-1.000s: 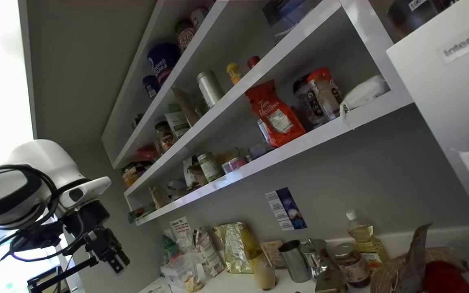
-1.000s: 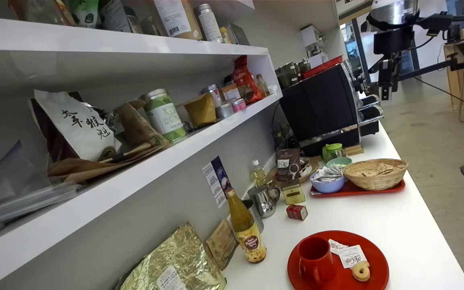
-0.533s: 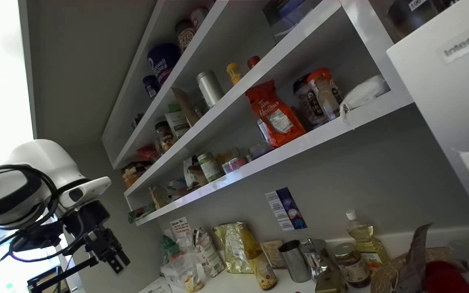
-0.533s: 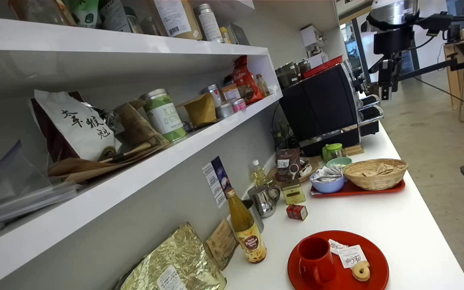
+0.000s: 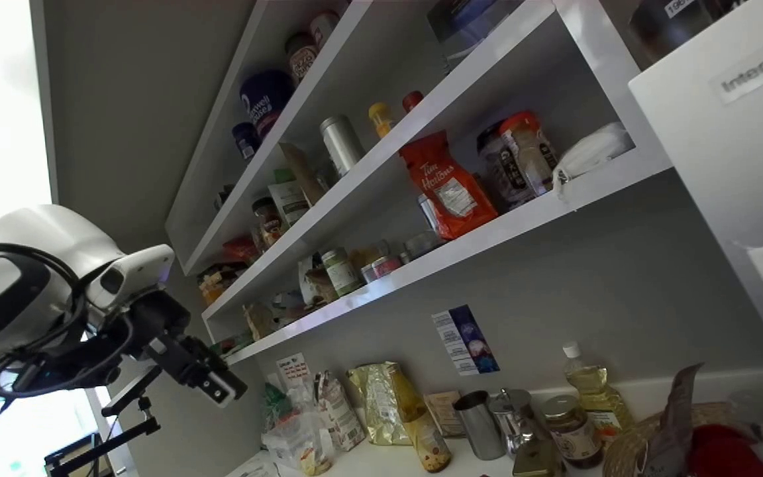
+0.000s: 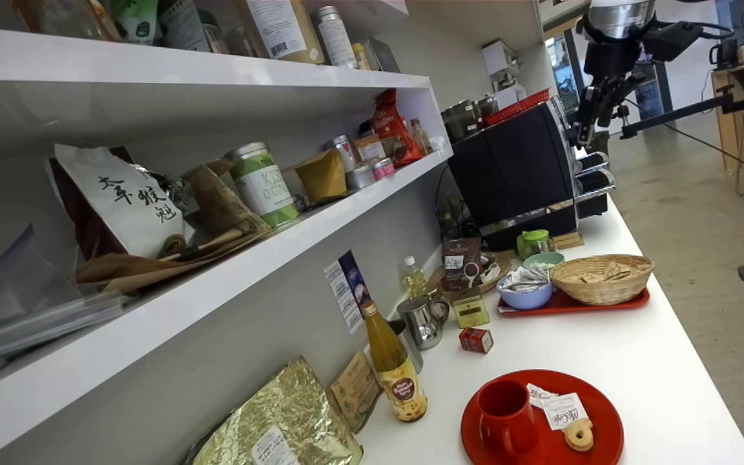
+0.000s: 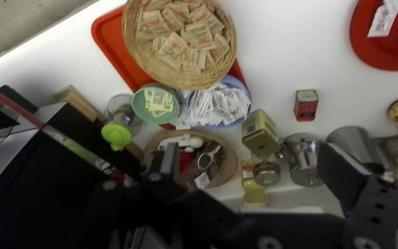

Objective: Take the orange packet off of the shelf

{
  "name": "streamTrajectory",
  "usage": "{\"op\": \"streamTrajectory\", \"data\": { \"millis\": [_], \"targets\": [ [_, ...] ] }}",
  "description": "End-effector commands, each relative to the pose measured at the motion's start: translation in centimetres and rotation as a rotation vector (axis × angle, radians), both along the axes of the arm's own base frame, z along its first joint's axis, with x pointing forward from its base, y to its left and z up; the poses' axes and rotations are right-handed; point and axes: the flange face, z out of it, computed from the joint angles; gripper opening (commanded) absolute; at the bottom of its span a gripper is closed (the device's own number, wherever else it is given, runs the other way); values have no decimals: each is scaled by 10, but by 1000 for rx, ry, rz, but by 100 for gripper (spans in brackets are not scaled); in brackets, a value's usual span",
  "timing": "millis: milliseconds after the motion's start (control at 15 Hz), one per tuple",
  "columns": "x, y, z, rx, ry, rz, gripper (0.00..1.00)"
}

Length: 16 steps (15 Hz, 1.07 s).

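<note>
The orange packet (image 5: 448, 189) is a red-orange pouch with a white patch, leaning on the lower white shelf (image 5: 520, 220) in an exterior view. Both also show in an exterior view, the packet (image 6: 392, 132) near the far end of the shelf (image 6: 230, 284). My gripper (image 5: 230, 391) is well apart from the packet, at the left in that view. It also shows beside the dark machine (image 6: 586, 134). In the wrist view my gripper (image 7: 254, 160) is open, with its fingers (image 7: 342, 169) wide apart and nothing between them. The packet is out of the wrist view.
Jars (image 5: 520, 162) stand right of the packet, small tins (image 5: 381, 266) left of it. The shelf board above (image 5: 467, 69) overhangs it. Below, the counter holds a wicker basket (image 7: 181, 74), a yellow tin (image 7: 261, 135) and metal pots (image 7: 302, 155). A black bar (image 6: 682, 117) stands near my gripper.
My gripper has moved and tilted toward the shelf side: right and up in an exterior view, left and slightly up beside the machine. The packet has not moved.
</note>
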Motion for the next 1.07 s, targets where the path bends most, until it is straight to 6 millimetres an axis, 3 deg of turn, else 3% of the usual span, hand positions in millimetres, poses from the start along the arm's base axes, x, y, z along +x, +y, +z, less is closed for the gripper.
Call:
{"op": "streamTrajectory", "data": {
  "millis": [0,267,533,733,1000],
  "targets": [
    [25,-40,25,-80,-137,-61,100],
    [62,-78,52,-158,-268,-83,100],
    [115,-107,67,-172,-277,-71,100],
    [159,-118,81,-180,-284,-56,100],
    [215,-109,99,-192,-316,5,100]
  ]
}}
